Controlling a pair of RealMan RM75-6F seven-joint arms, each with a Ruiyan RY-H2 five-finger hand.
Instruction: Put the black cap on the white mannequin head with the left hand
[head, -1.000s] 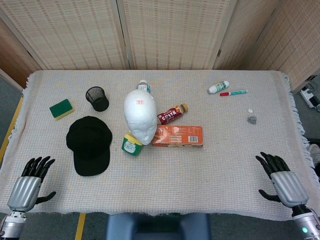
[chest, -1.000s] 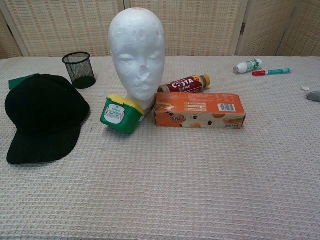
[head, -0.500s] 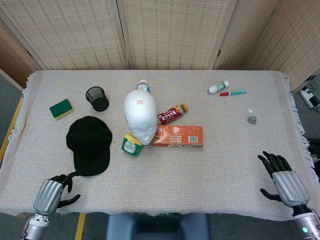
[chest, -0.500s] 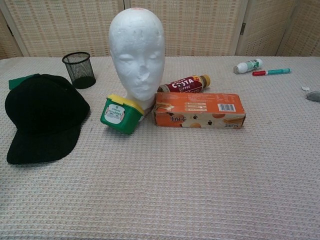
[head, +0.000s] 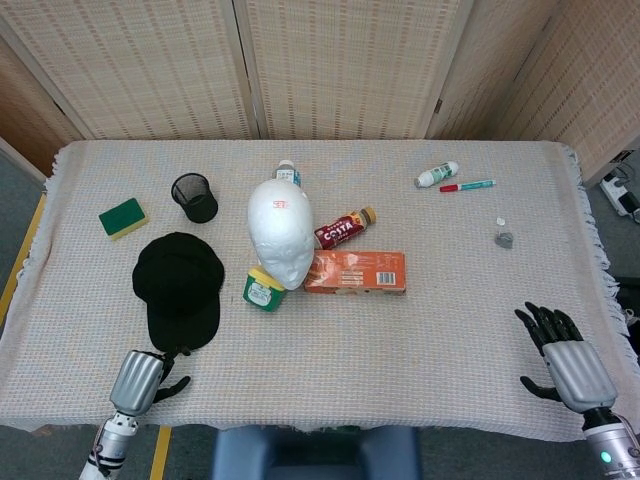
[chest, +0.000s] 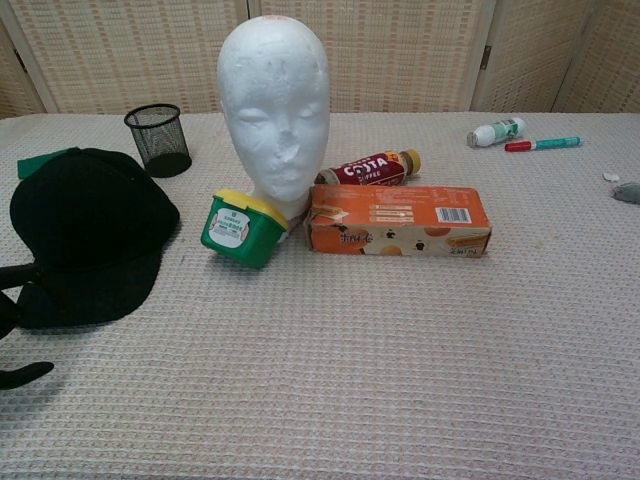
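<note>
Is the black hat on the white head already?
No, the black cap lies flat on the table to the left of the bare white mannequin head.

Black cap and white mannequin head on the table.
The black cap (head: 179, 288) lies flat, brim toward the near edge; the white mannequin head (head: 281, 231) stands upright to its right, apart from it.
</note>
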